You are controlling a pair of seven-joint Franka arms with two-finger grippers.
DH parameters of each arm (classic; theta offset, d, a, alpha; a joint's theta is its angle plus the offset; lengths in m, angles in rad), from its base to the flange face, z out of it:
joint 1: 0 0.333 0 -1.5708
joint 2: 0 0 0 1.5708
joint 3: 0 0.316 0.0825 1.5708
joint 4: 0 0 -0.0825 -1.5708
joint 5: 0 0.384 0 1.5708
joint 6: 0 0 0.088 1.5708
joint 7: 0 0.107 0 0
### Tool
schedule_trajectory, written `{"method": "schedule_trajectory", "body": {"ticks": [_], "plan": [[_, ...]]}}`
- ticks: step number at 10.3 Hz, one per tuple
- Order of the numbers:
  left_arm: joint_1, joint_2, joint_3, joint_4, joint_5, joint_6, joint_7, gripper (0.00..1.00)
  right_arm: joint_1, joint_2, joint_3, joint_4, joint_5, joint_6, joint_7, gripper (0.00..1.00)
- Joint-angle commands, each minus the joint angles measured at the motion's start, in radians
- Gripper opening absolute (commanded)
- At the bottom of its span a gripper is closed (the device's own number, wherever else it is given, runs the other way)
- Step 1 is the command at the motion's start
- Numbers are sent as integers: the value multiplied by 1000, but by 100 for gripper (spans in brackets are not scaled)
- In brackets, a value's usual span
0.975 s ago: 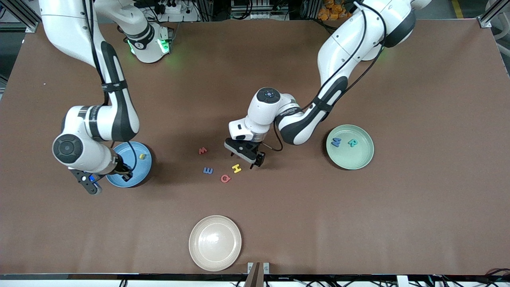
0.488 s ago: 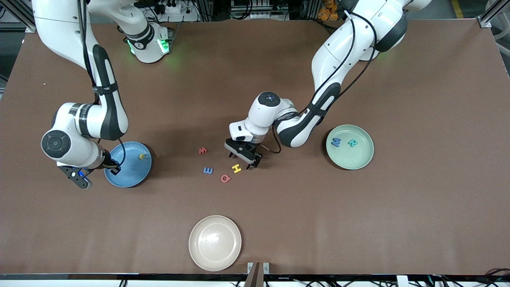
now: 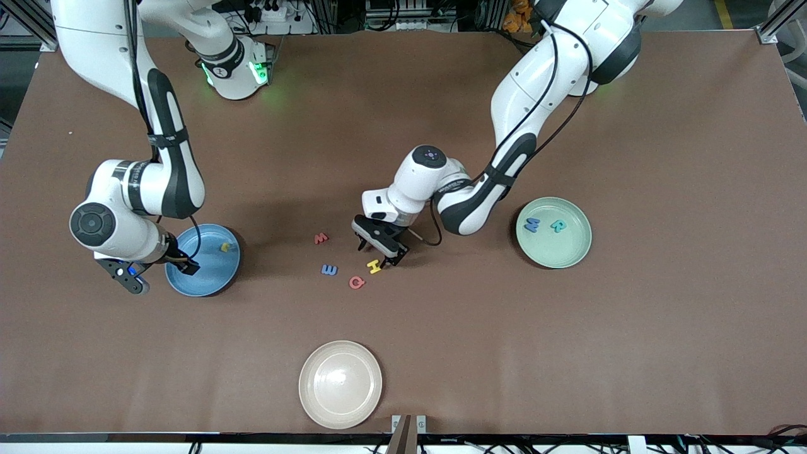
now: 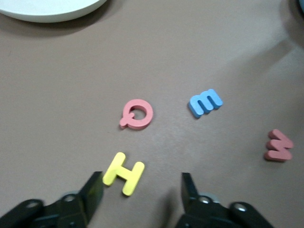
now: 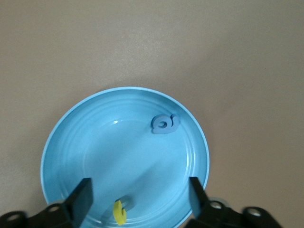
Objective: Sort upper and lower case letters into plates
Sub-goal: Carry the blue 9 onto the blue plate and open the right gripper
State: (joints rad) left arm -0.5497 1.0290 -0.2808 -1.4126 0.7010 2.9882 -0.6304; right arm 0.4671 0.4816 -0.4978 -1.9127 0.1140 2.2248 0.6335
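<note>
Two letters lie in the green plate (image 3: 553, 232) and two in the blue plate (image 3: 203, 260); four remain on the tabletop (image 3: 567, 353) between them. The left gripper (image 3: 378, 250), jaws apart, straddles the yellow H (image 3: 375, 266). The right gripper (image 5: 137, 202) hangs over the blue plate, jaws apart and empty.

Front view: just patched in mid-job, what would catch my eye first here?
The left hand stands low, fingers apart, at the small yellow foam letter H in the loose letter cluster mid-table. The right hand, fingers apart, is over the sky blue round plate toward the right arm's end, where a blue letter and a yellow letter lie.
</note>
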Motion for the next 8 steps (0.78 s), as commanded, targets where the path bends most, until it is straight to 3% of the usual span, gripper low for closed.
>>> {"method": "schedule_trajectory", "body": {"ticks": [1, 8], "plan": [[-6, 28, 17, 32, 18, 34, 24, 62, 2, -32, 5, -16, -1, -8, 2, 100], [-6, 43, 43, 43, 18, 40, 107, 65, 5, -31, 12, -8, 3, -8, 12, 100]]}}
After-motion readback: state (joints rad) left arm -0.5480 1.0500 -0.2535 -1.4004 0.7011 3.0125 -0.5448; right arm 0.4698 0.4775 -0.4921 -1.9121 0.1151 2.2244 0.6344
